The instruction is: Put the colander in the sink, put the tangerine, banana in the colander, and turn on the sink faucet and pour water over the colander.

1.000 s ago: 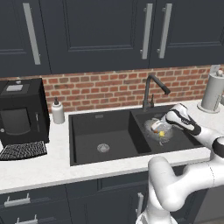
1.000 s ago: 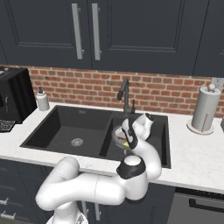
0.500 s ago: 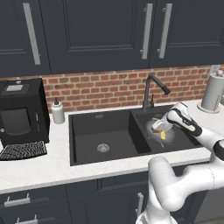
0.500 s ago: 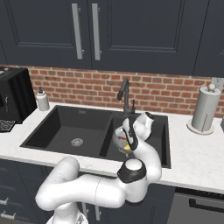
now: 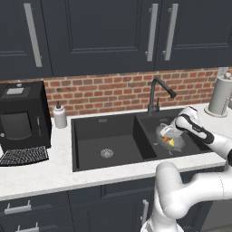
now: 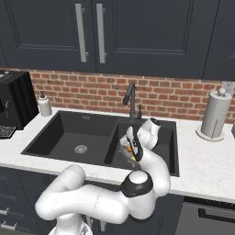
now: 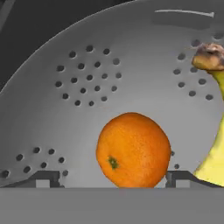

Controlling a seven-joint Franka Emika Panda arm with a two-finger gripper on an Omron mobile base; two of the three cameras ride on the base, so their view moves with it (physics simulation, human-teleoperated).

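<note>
Claw is seen spread open astride the tangerine, which is lying beside the banana inside the colander in the sink's right basin; a careless retreat could knock the fruit out.

- The arm is built of thick, rounded white segments with a smooth, glossy shell.
- Dark grey to black bands sit at the joints between the white segments; in the right base view one forms a dark ring atop the big rounded joint at the front.
- A black strip runs along the forearm segment leading to the wrist, seen in both base views.
- The wrist ends in a rounded white cap.
- The gripper has two small dark grey fingertips, blocky and flat-topped.
- No cables or screws can be made out.
</note>
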